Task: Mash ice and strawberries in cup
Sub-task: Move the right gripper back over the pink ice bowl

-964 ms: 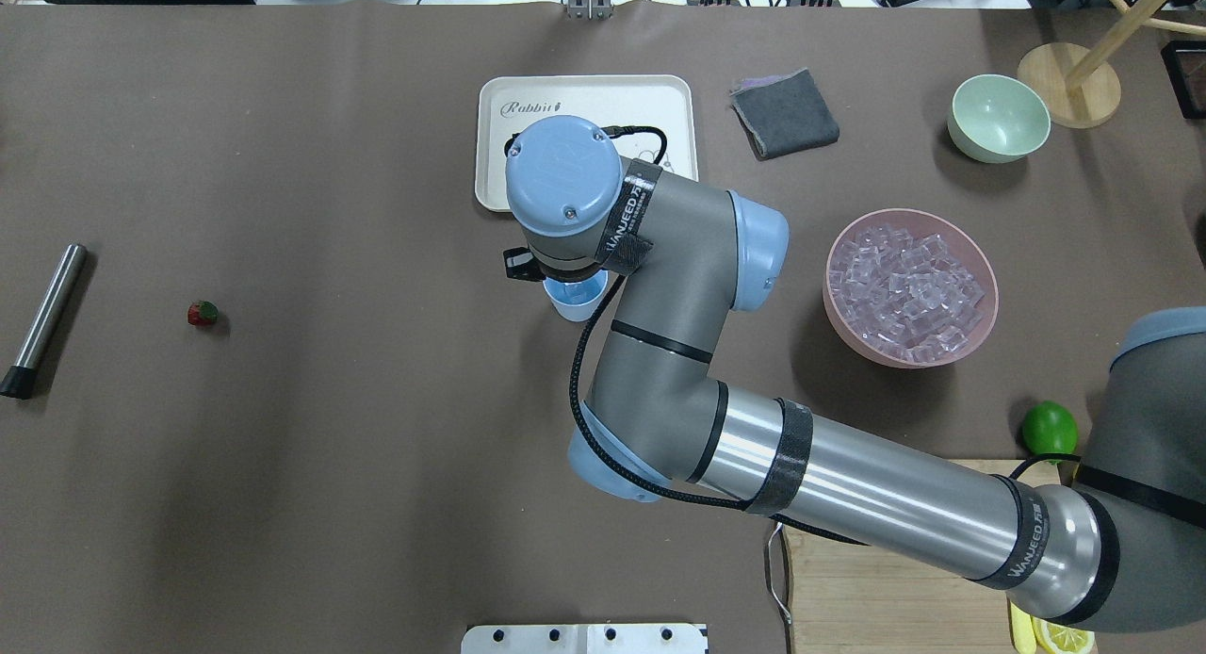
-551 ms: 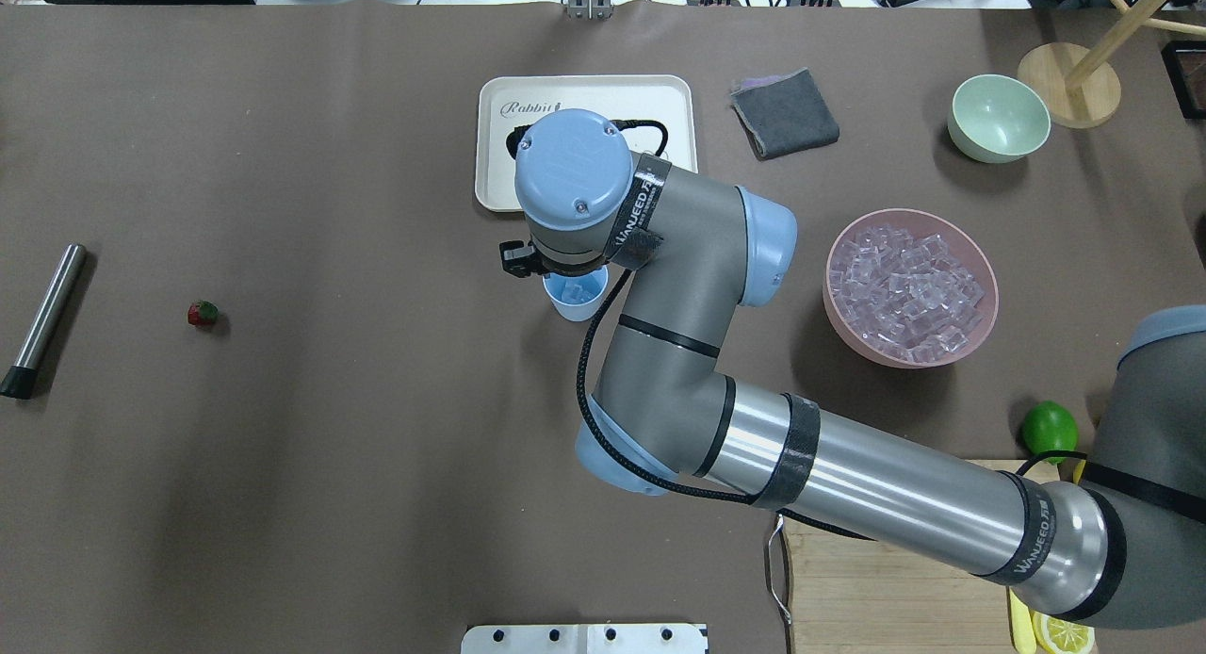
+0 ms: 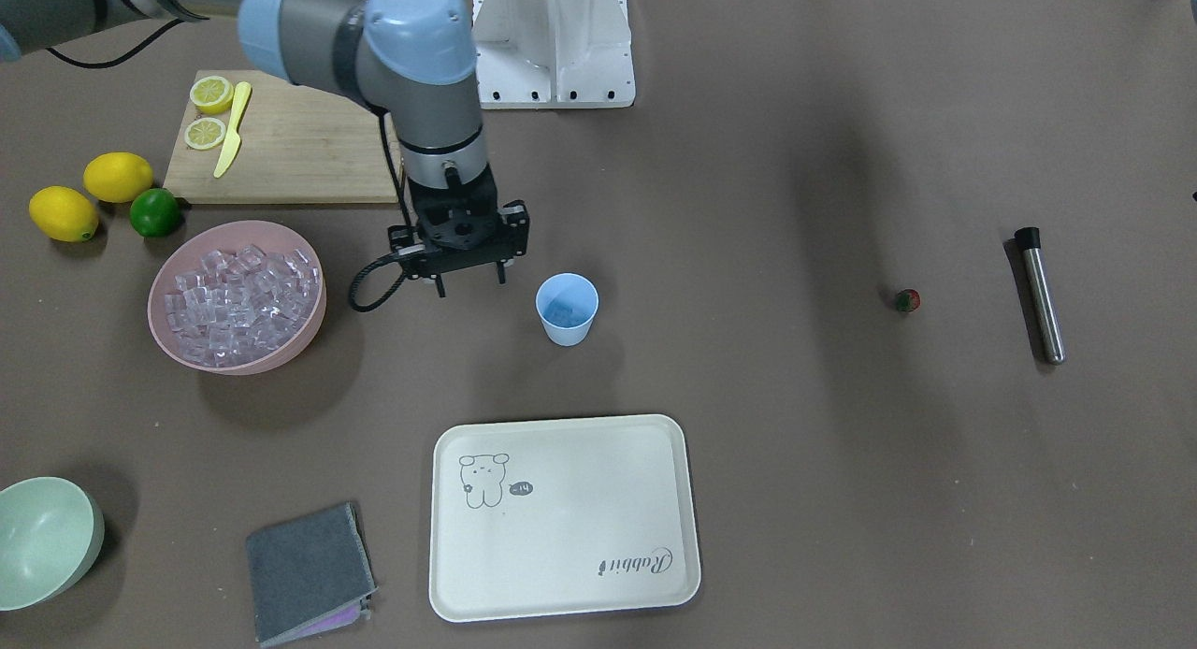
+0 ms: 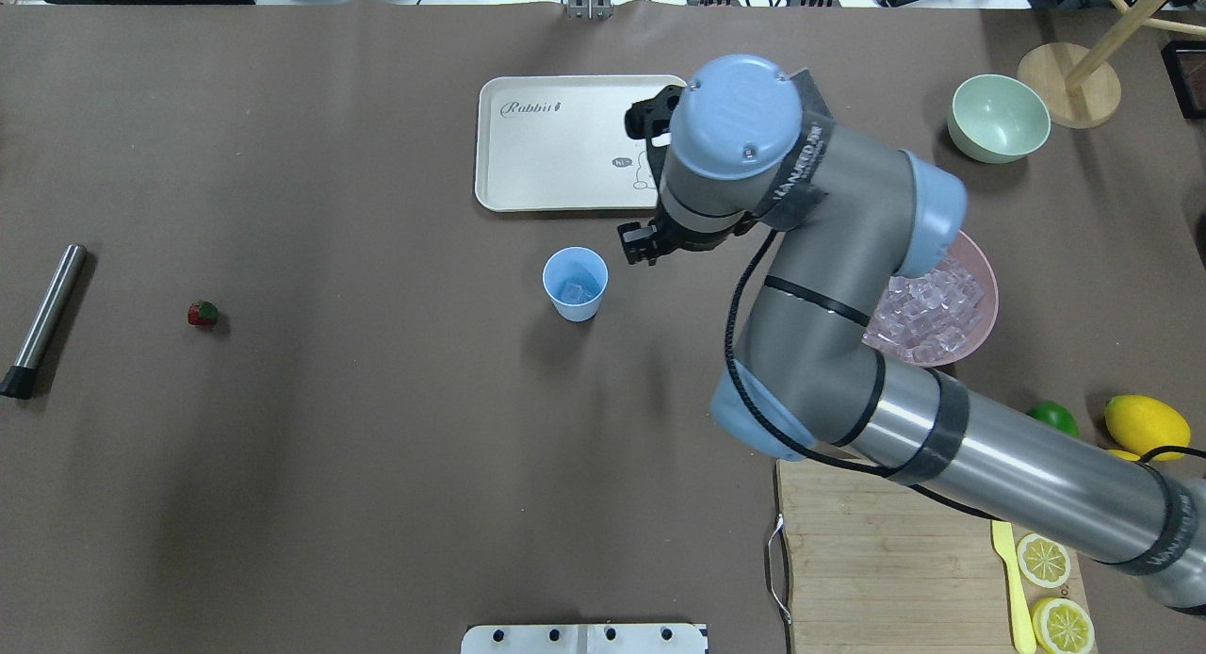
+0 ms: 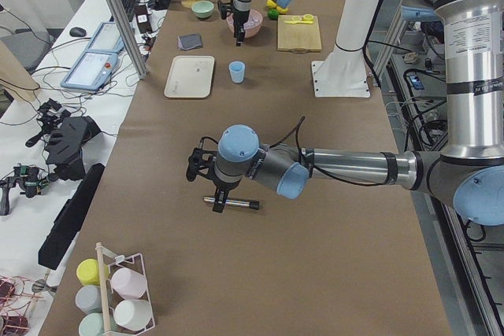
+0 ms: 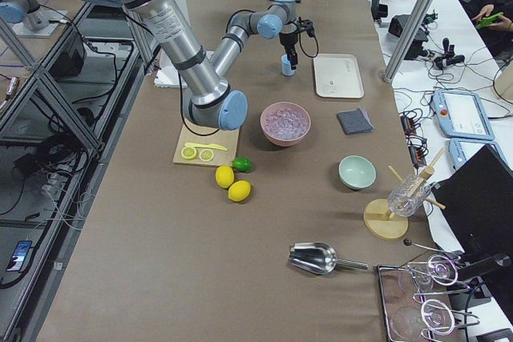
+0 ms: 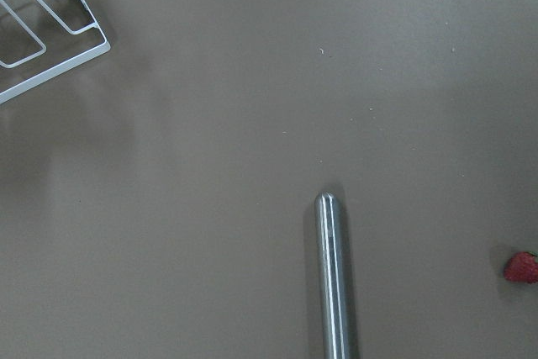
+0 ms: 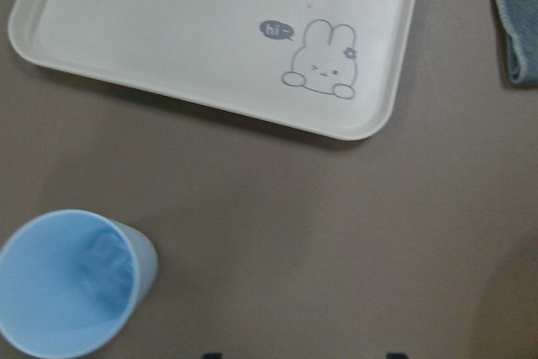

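One cup (image 4: 575,284) by the tray; one strawberry (image 4: 202,314).

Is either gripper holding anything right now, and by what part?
Right gripper: nothing, jaws open beside the cup. Left gripper: nothing; shows only side-on, above the free-lying steel rod, so cannot tell whether its jaws are open.

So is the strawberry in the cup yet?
No, the strawberry lies on the table, well apart from the cup, which holds only ice.

even bright light, soft shadows, sharp
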You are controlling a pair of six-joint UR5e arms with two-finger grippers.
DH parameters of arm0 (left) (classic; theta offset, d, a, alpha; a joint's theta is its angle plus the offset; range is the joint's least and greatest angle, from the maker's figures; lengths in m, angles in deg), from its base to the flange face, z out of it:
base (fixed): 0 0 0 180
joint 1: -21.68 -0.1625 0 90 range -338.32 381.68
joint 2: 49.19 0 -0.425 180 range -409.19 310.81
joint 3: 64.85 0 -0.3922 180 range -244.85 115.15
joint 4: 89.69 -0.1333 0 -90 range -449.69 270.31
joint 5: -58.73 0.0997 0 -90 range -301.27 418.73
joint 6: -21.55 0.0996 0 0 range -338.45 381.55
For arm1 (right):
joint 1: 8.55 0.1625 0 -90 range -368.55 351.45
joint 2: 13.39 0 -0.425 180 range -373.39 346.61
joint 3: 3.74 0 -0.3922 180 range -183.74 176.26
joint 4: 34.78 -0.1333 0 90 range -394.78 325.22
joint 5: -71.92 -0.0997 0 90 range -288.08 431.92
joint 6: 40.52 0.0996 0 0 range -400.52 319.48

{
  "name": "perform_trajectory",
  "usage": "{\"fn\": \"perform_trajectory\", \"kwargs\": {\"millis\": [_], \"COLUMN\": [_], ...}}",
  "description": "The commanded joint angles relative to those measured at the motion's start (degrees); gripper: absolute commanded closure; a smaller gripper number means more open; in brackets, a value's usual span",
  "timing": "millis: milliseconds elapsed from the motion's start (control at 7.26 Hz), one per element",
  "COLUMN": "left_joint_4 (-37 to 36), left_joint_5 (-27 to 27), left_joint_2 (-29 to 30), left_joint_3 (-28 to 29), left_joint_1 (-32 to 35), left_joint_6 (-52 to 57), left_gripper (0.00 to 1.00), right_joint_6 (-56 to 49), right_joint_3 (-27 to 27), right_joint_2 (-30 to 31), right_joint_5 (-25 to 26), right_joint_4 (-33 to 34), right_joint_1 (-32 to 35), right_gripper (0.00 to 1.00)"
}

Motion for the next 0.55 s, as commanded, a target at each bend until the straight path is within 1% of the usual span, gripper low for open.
{"fn": "perform_trajectory", "kwargs": {"millis": [0,138,275,413], "left_joint_4": [0.0,0.0,0.0,0.0], "left_joint_5": [0.01,0.01,0.01,0.01], "left_joint_2": [0.09,0.27,0.45,0.53], "left_joint_3": [-0.01,-0.01,-0.1,-0.27], "left_joint_1": [0.0,0.0,0.0,0.0], "left_joint_6": [-0.2,-0.37,-0.37,-0.46], "left_gripper": [0.03,0.03,0.03,0.03], "right_joint_6": [-7.86,-10.84,-12.7,-13.24], "right_joint_3": [7.41,11.97,13.32,13.42], "right_joint_2": [9.34,14.61,17.7,19.82], "right_joint_5": [-1.75,-1.76,-2.28,-2.46], "right_joint_4": [1.8,1.89,1.89,1.8], "right_joint_1": [4.17,4.88,6.1,6.99], "right_gripper": [0.28,0.28,0.28,0.28]}}
